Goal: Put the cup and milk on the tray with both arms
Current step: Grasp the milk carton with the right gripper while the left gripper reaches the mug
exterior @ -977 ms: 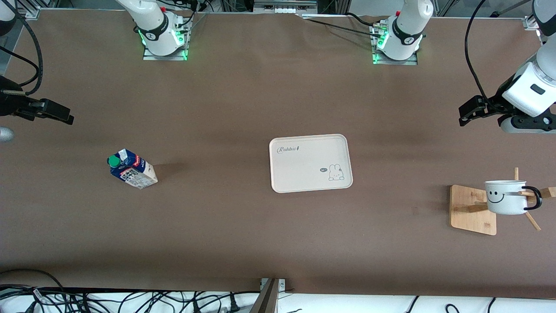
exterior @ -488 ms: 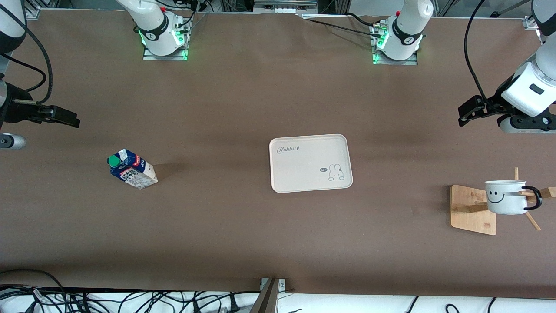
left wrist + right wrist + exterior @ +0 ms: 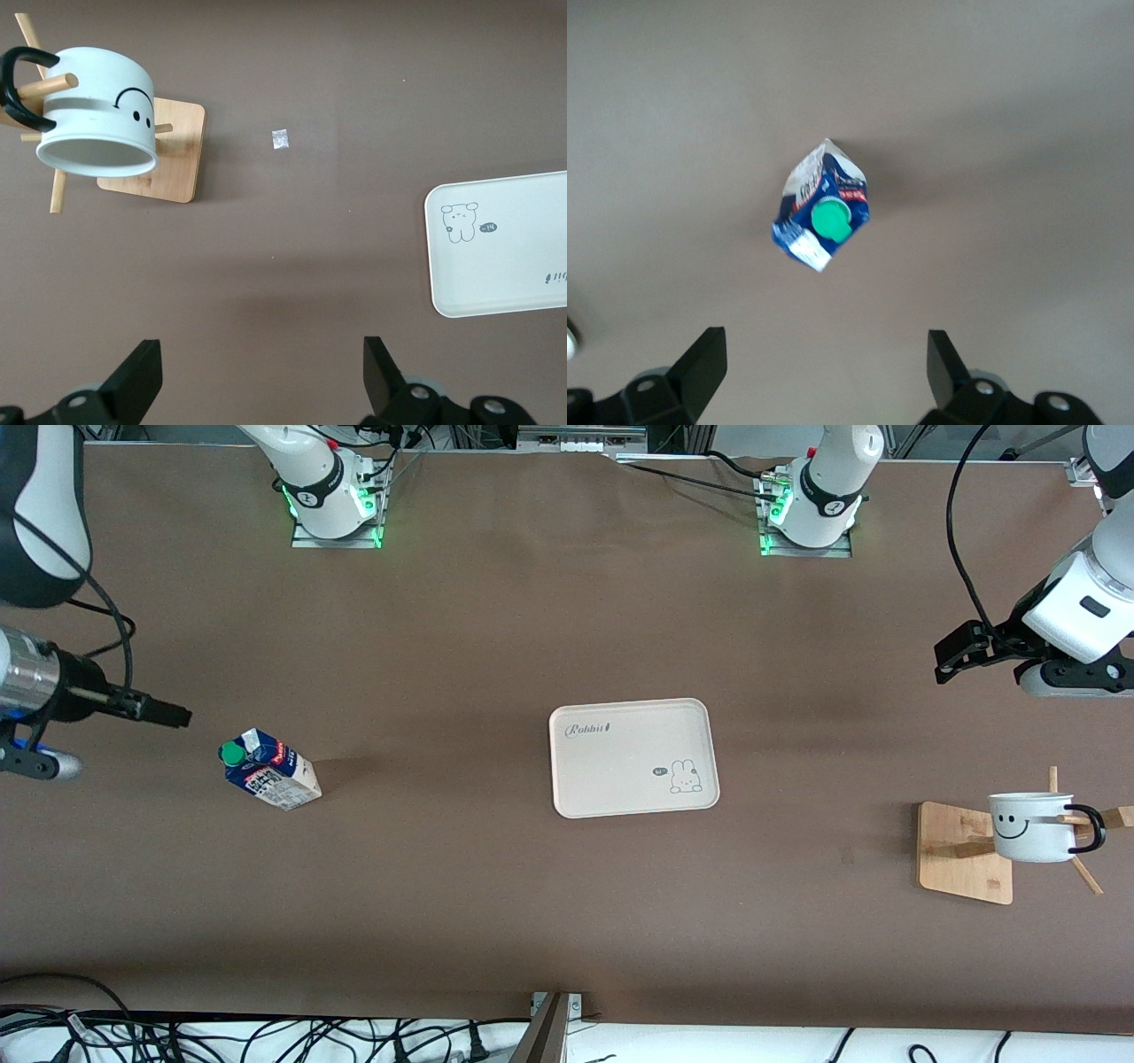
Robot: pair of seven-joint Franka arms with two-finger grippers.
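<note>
The milk point(image 3: 266, 771), a blue-and-white carton with a green cap, stands upright on the table toward the right arm's end; it also shows in the right wrist view point(image 3: 824, 208). My right gripper point(image 3: 173, 714) point(image 3: 824, 363) is open and empty high over bare table, short of the carton. The cup point(image 3: 1032, 828), white with a smiley face, hangs by its black handle on a wooden stand at the left arm's end and shows in the left wrist view point(image 3: 97, 115). My left gripper point(image 3: 948, 664) point(image 3: 261, 372) is open and empty over bare table, apart from the cup. The cream tray point(image 3: 633, 757) point(image 3: 505, 243) lies mid-table, empty.
The stand's square wooden base point(image 3: 964, 852) point(image 3: 168, 150) sits under the cup, with pegs sticking out. A small pale speck point(image 3: 281, 139) lies on the brown table between stand and tray. Cables run along the table's front edge point(image 3: 266, 1036).
My right arm has swung in from the table's end toward the milk, its gripper still high above the table and short of the carton. The left arm has barely moved. Milk, cup and tray are where they were.
</note>
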